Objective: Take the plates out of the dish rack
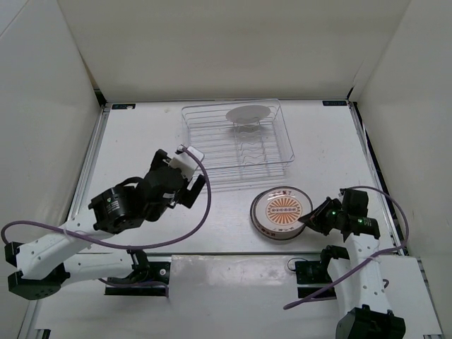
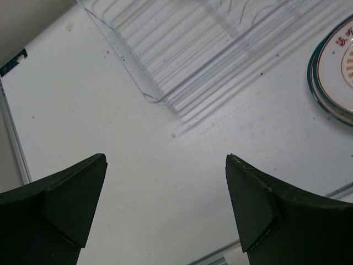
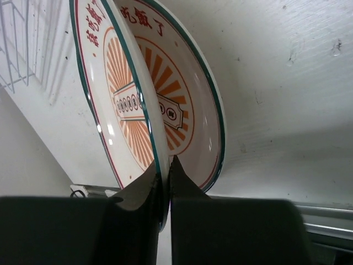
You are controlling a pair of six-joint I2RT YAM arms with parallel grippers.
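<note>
At near-right of table (image 1: 127,141), R end effector (image 3: 166,167) pinches sunburst plate (image 3: 138,105) rim (L end effector (image 2: 165,158) spread wide).

One plate (image 1: 248,113) stands in the dish rack (image 1: 212,152), the other two plates before it.

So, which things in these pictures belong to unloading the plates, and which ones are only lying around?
Belong to the job:
dish rack
white plate in it
orange sunburst plate, gripped at its rim by the right claw
other sunburst plate, under it
left claw, open over the table

Only around:
purple cables
white walls
</note>
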